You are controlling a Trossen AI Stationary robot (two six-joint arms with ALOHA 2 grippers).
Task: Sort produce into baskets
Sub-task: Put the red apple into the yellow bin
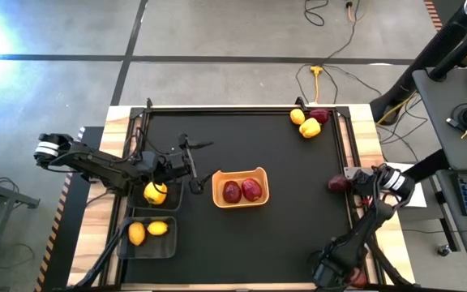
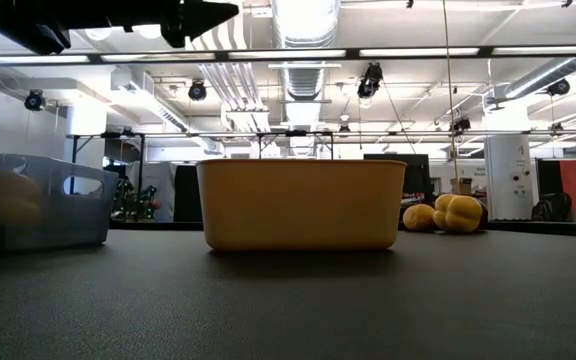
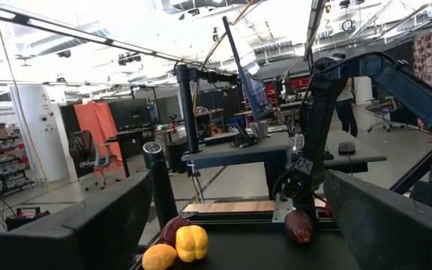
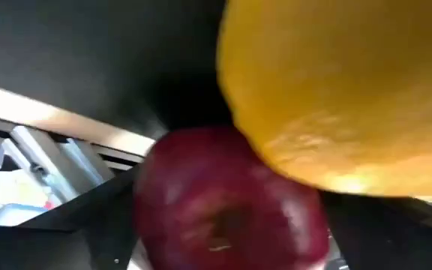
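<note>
A tan tray at mid-table holds two dark red fruits. At the left stand two dark bins. One holds a yellow pepper, the other a lemon and an orange-yellow fruit. In the far right corner lie yellow pieces and a red one. My right gripper is open, low at the right edge. A dark red fruit lies between its fingers. My left gripper hovers open over the table between the pepper's bin and the tray, with nothing in it. My right gripper slants down over the dark red fruit, which rests on the table and shows between the two dark fingers in the right wrist view. I cannot tell whether the fingers touch it.
A large blurred yellow shape fills the right wrist view in front of the red fruit, and I cannot tell what it is. The table's wooden rim and metal rail run close by my right gripper. Bare black mat lies in front of the tray.
</note>
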